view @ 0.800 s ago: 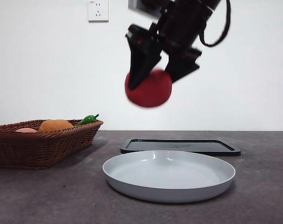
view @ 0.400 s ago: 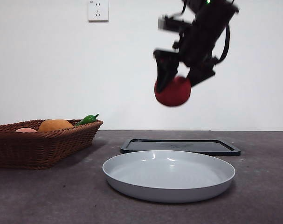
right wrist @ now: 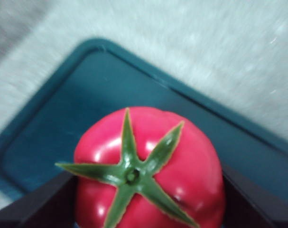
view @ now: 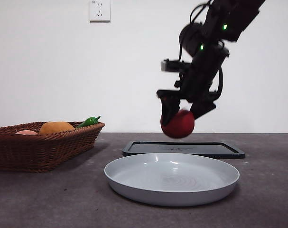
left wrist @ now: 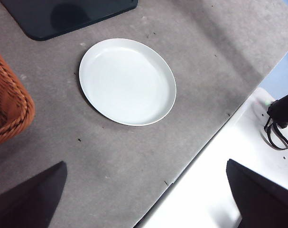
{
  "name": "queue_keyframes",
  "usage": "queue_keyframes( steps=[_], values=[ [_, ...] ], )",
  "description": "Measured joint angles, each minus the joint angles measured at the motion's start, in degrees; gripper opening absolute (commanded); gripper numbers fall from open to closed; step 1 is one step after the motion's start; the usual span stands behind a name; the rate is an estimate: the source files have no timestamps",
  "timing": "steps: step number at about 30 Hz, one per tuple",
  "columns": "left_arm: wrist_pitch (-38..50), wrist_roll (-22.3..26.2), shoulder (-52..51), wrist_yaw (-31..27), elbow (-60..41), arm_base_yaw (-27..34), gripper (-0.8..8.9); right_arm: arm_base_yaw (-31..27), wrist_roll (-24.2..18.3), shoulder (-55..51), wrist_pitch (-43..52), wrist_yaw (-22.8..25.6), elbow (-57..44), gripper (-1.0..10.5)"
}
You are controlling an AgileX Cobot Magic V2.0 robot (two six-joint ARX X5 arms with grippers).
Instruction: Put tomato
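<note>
The glossy red tomato (view: pixel 178 124) hangs in my right gripper (view: pixel 180 114), which is shut on it above the dark tray (view: pixel 184 148). In the right wrist view the tomato (right wrist: pixel 148 171) with its green stem fills the space between the jaws, over the dark tray (right wrist: pixel 53 118). My left gripper (left wrist: pixel 144 199) is open and empty, high above the table, looking down on the grey plate (left wrist: pixel 127 80).
A grey plate (view: pixel 172 178) lies in front of the dark tray. A wicker basket (view: pixel 44 145) at the left holds an orange fruit (view: pixel 56 127), a pale pink fruit (view: pixel 26 132) and a green pepper (view: pixel 89 121). The table's edge (left wrist: pixel 200 156) runs near the left gripper.
My right gripper has carried the tomato to the right and down, from high over the plate to low above the dark tray.
</note>
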Motion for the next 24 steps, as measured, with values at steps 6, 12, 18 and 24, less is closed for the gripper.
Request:
queue_keyframes(
  steps=[6,12,18,24],
  values=[
    [0.0,0.0,0.0,0.0,0.0,0.0,5.58,-0.6,0.0,2.7,0.5,-0.8,0.0,1.9],
    [0.0,0.0,0.0,0.0,0.0,0.0,5.58,-0.7,0.0,2.8,0.8,-0.8,0.2,2.3],
    [0.0,0.0,0.0,0.0,0.0,0.0,5.58,-0.7,0.0,2.8,0.2,-0.8,0.2,3.4],
    [0.0,0.0,0.0,0.0,0.0,0.0,5.58,-0.7,0.0,2.8,-0.1,-2.4,0.2,4.9]
  ],
)
